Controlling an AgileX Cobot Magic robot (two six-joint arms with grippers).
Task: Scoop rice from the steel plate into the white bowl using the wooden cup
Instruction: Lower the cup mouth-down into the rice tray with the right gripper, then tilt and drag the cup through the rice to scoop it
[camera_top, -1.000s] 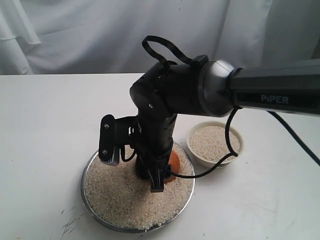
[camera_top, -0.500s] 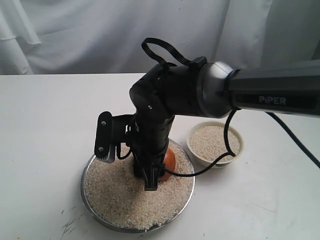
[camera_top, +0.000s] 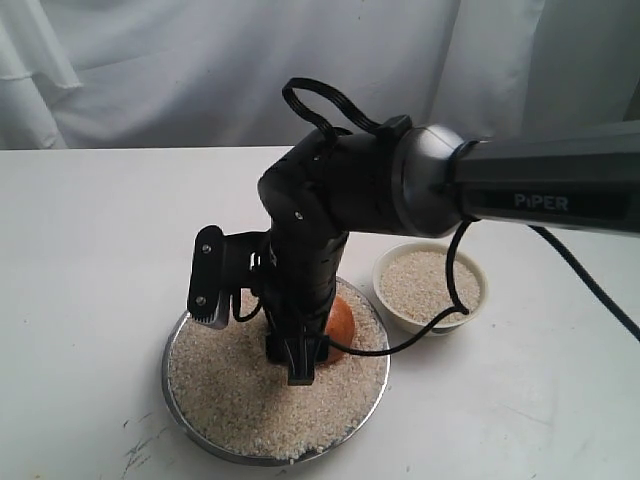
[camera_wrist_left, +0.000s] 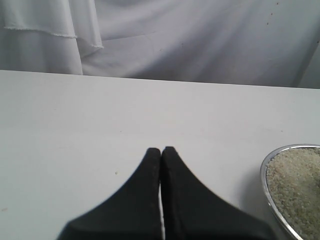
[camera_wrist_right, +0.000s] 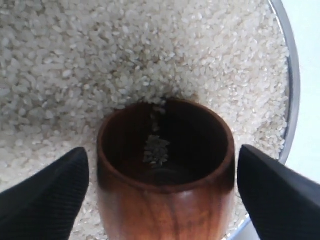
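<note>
Right jaws are standing open, one on either side of the wooden cup. Rice is showing through the gap on one side, so we're not reading this as a grip. The cup is sitting between the jaws, bedded in the rice on the steel plate directly beneath them. Only a pinch of grains is lying inside the cup.

White bowl is standing outside the jaws, off to one side and just beside the plate, and is holding rice nearly up to its rim.

Left jaws are pressing shut on nothing, hovering over the table.

We're judging the bowl mostly filled, while the plate is holding plenty. Remaining: grip cup, scoop, carry, pour.
</note>
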